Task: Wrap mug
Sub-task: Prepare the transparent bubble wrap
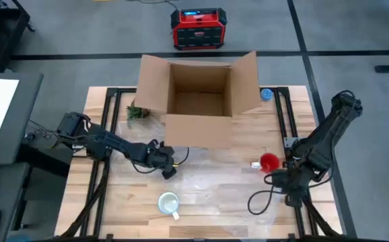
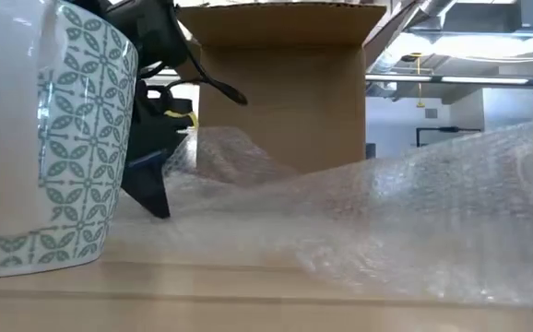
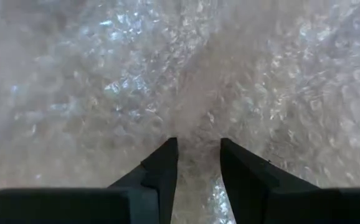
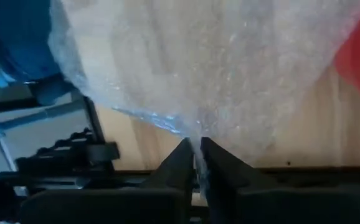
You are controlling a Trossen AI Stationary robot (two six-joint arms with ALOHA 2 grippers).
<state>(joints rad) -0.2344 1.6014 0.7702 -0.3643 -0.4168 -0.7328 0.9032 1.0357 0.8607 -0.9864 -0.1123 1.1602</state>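
**Grippers work the bubble wrap, mug waits at the near edge**

Left gripper (image 1: pixel 168 167) sits low on the bubble wrap (image 1: pixel 215 181) just in front of the cardboard box (image 1: pixel 200 97), fingers (image 3: pixel 161 171) slightly parted with a ridge of wrap between them. Behind it, by the box's left corner, a small green plant (image 1: pixel 137 112). Centre front, the mug (image 1: pixel 168 202) stands upright, mouth up, handle toward the near edge and slightly right, at the wrap's edge. Further right, a red object (image 1: pixel 269 162), then the right gripper (image 1: pixel 280 180), fingers (image 4: pixel 181 165) pinched on the wrap's corner, lifting it.
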